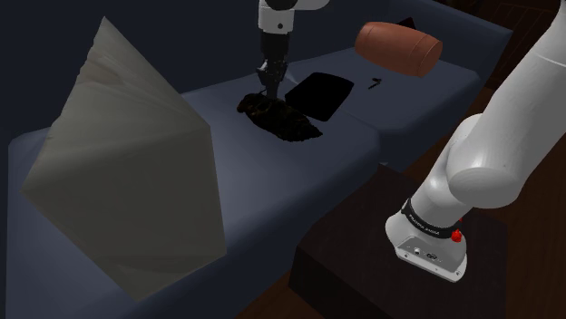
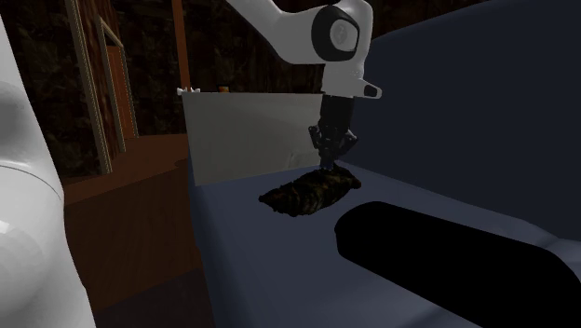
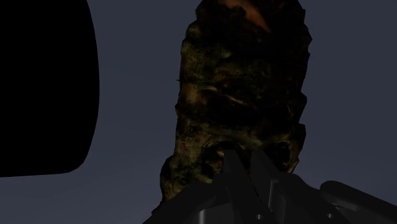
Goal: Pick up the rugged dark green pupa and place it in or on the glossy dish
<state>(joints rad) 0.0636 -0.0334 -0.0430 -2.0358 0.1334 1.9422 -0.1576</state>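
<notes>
The blue sofa (image 1: 349,156) bears a pupa (image 1: 283,120), black dish (image 1: 321,93), grey pillow (image 1: 127,172), brown bolster (image 1: 399,47).

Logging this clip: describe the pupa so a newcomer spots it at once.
On the dark blue couch, between the pale pillow and the brown bolster, look under the black gripper. The pupa is the lumpy green-brown oblong beside the flat, smooth black dish.

Pupa (image 3: 242,95), far end cut off

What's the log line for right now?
black gripper: at end of rugged dark-green pupa | pupa: on blue-grey sofa | flat black dish: empty
</notes>
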